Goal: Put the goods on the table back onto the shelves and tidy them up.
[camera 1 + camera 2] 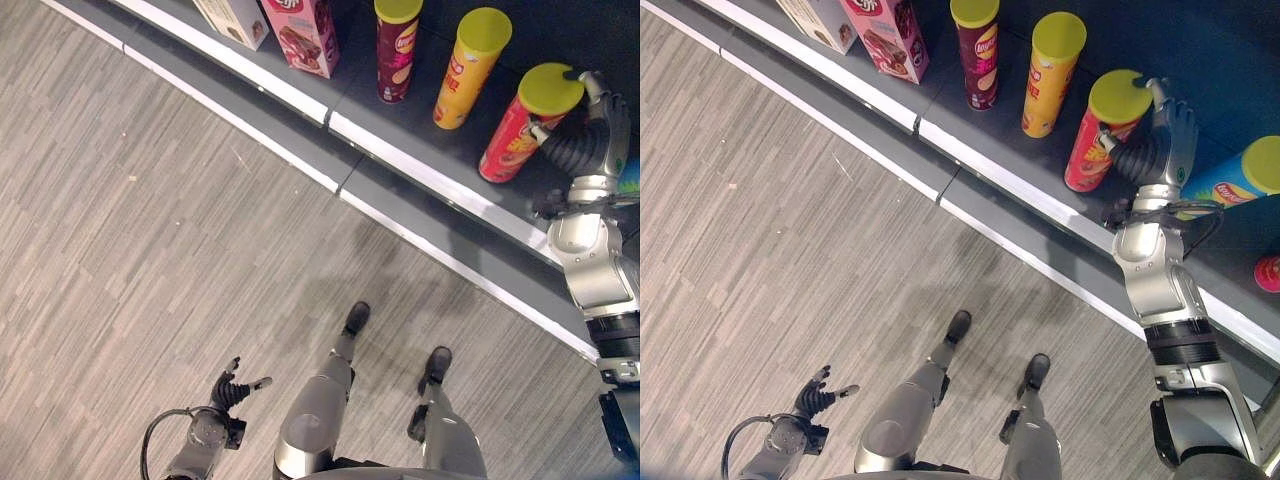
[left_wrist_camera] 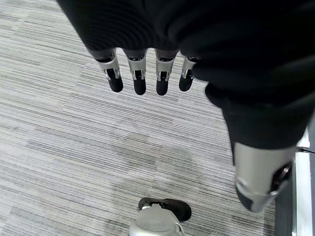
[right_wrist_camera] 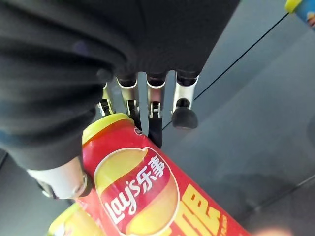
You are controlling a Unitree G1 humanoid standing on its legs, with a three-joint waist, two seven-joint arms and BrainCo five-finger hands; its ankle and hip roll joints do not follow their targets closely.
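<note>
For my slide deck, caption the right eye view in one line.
Right hand grips a red chip can on the shelf.

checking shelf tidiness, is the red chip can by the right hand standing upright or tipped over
Upright, as far as the head views show: the red chip can stands on the shelf with its yellow lid facing up, the right hand against its side.

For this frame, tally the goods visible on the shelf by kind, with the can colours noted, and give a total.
Chip cans: 5 — maroon can, yellow can, red can gripped by the right hand, blue can, and a red one at the edge.
Boxes: 2 — pink box, pale box.
Total: 7
</note>
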